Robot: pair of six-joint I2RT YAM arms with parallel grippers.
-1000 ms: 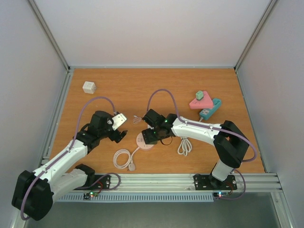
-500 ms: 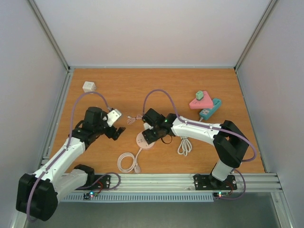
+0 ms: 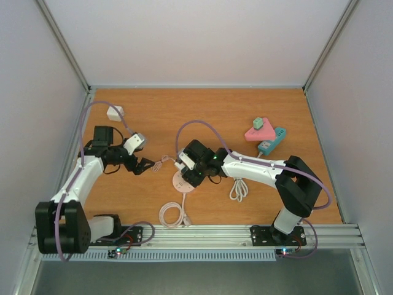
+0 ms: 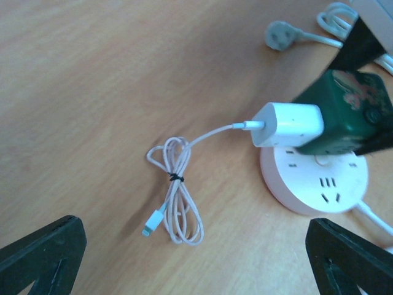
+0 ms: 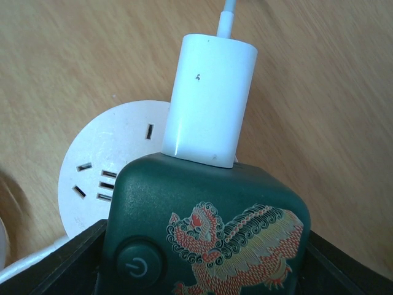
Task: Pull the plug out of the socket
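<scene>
Right gripper (image 3: 192, 169) clamps green cube plug's (image 5: 202, 233) rigid, slick sides; light round socket (image 4: 319, 187) may lift too. Left gripper (image 3: 140, 165) gapes empty.

Between my right jaws the cube adapter (image 5: 209, 239) sits over the round socket (image 5: 101, 153); the plug (image 5: 209, 98) sticks from it, the cable (image 4: 178, 209) lies further left.

White plug (image 5: 209, 101); green, red-motif cube (image 5: 209, 246); white socket (image 5: 104, 160)

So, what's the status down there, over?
Left jaws open, empty. Right jaws clamped on green dragon-print cube plug, over round white socket; white charger juts from it. Nothing in the way.
</scene>
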